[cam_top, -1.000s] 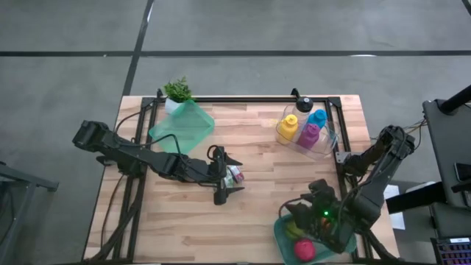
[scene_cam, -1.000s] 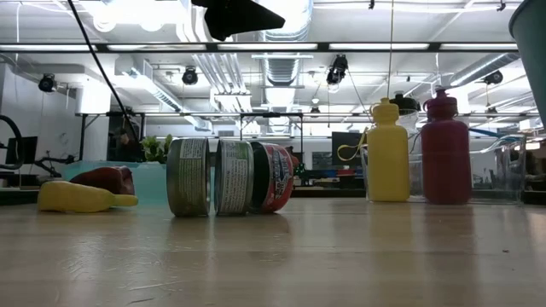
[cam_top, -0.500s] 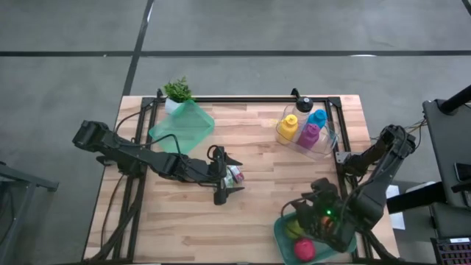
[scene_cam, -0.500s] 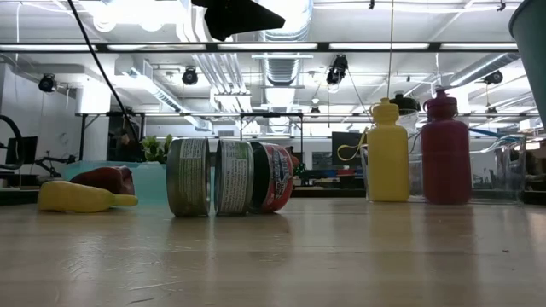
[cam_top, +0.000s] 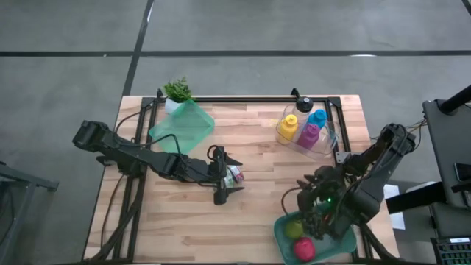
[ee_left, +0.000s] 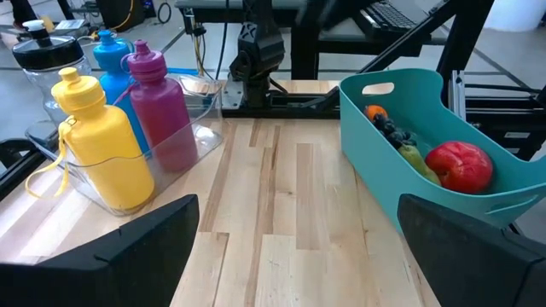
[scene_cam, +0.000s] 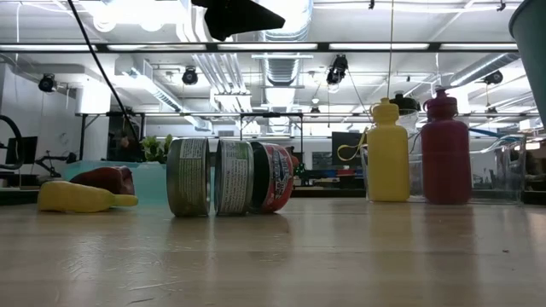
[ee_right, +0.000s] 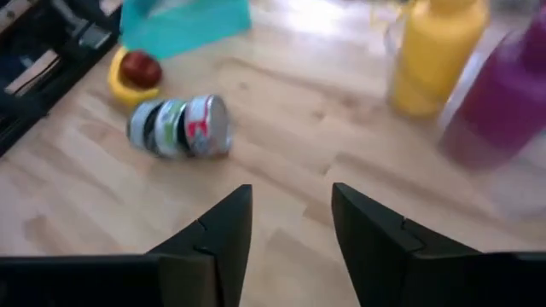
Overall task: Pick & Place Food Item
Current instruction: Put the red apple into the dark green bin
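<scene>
A teal bin is sitting at the table's near right corner, holding a green fruit and a red one; the left wrist view is showing the same bin with a red apple, a green piece, dark berries and something orange inside. A clear tray far from that bin, toward the back edge of the table, is carrying a yellow bottle, a magenta bottle, a blue bottle and a black-capped jar. A second teal container is lying well to the left of the bin, beside a small potted plant. The cans, the food items nearest the arms, are lying on their sides mid-table, left of the teal bin, with a yellow and a red fruit just beyond them. The left hand is sitting spread wide high above the cans and is not clenching them. The right hand is hovering above the teal bin's back rim, fingers parted and gripping nothing.
</scene>
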You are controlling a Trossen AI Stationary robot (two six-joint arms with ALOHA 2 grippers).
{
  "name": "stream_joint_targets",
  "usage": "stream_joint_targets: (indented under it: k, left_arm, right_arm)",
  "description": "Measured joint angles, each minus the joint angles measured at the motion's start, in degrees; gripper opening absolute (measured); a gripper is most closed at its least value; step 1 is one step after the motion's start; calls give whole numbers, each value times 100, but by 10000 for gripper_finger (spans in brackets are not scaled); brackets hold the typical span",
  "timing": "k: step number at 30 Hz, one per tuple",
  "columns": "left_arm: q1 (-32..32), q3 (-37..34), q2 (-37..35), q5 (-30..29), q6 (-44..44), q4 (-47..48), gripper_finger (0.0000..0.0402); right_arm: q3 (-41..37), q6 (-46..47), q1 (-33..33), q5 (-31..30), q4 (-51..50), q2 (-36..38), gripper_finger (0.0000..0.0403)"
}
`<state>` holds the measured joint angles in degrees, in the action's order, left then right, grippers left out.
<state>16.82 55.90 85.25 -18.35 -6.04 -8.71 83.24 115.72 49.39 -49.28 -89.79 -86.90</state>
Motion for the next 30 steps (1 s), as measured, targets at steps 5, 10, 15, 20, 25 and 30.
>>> stream_joint_targets:
  k: [5,10,15,20,25,30]
  left_arm:
    - [0,0,0,0,0,2,400]
    - [0,2,0,0,0,0,400]
    - [0,0,0,0,0,2,400]
    - [0,0,0,0,0,2,400]
    - [-2,2,0,0,0,0,400]
    - [0,1,0,0,0,0,400]
  right_arm:
    - [-11,-729,-80,-452,23,232,137]
    - [-11,-1463,-86,-847,24,591,126]
    - [-15,-2246,-84,-1013,267,968,125]
    - [-21,-3469,-83,-1660,1151,1177,125]
    - [-50,-4912,-103,-1660,2087,1251,125]
    - [-94,-5300,-103,-1627,2122,1257,125]
